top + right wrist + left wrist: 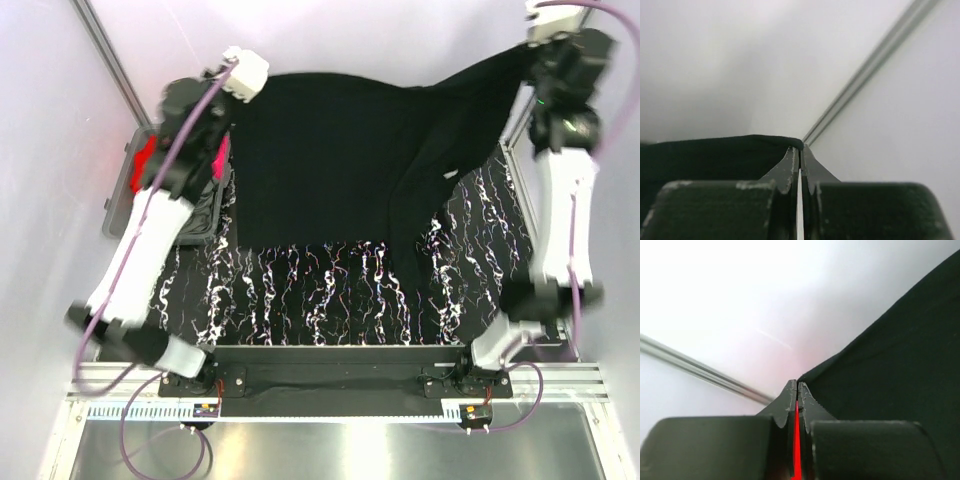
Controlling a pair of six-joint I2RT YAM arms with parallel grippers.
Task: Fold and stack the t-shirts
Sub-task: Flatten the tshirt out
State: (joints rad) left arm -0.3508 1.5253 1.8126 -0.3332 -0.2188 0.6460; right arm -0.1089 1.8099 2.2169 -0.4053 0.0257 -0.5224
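A black t-shirt hangs spread between my two raised grippers, and its lower edge rests on the table. My left gripper is shut on the shirt's upper left corner. My right gripper is shut on the upper right corner, from which a sleeve and a fold droop to the lower right. In the left wrist view the left gripper pinches the black t-shirt at its tips. In the right wrist view the right gripper clamps the black t-shirt the same way. Red cloth and magenta cloth show behind the left arm.
A black-and-white marbled cover lies over the table. A dark bin stands at the left edge under the left arm, with the red and magenta cloth by it. Metal frame posts rise at the back corners against pale walls.
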